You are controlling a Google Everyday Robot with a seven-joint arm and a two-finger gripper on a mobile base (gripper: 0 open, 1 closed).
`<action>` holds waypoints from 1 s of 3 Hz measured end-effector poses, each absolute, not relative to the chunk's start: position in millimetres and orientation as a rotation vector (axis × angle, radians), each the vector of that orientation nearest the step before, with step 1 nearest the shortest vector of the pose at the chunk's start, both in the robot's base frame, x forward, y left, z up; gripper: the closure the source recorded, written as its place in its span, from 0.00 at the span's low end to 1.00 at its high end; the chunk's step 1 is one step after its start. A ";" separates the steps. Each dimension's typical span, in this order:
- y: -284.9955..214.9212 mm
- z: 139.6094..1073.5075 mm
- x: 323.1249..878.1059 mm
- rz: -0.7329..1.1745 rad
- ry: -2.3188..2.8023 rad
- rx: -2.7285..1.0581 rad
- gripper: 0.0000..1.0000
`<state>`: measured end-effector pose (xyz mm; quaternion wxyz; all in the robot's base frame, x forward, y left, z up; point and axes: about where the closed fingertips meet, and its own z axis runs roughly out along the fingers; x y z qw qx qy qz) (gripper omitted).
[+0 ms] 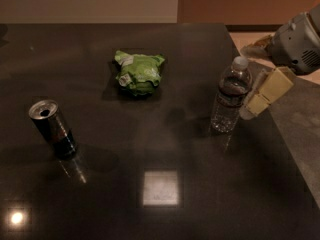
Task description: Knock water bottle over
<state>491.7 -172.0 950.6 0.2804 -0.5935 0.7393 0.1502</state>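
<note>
Reaching in from the right of the view, the tool [259, 100] hangs just beside the water bottle [230, 96], against its right side at about label height. Whether the two actually touch cannot be told, but the tool is open; it has hold of nothing. Its cream-coloured end slants down and left from the grey arm housing [297, 41], which sits beyond the worktop's right edge.

The water bottle stands upright on the dark worktop [160, 214], near that right edge, which runs diagonally from the far middle to the near right corner. To the right of the bottle only a narrow strip of worktop is left before the edge. To its left lies open surface as far as a green crumpled packet [139, 73], which rests farther back and well apart. A dark drink can [52, 129] stands upright far to the left, near the left side. The near half of the worktop is bare and glossy and carries light reflections.
</note>
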 end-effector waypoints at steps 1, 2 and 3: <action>-168.7 947.2 492.4 0.414 1.921 -1.594 0.18; -166.4 944.7 494.1 0.425 1.887 -1.591 0.41; -165.6 945.5 495.0 0.444 1.875 -1.579 0.65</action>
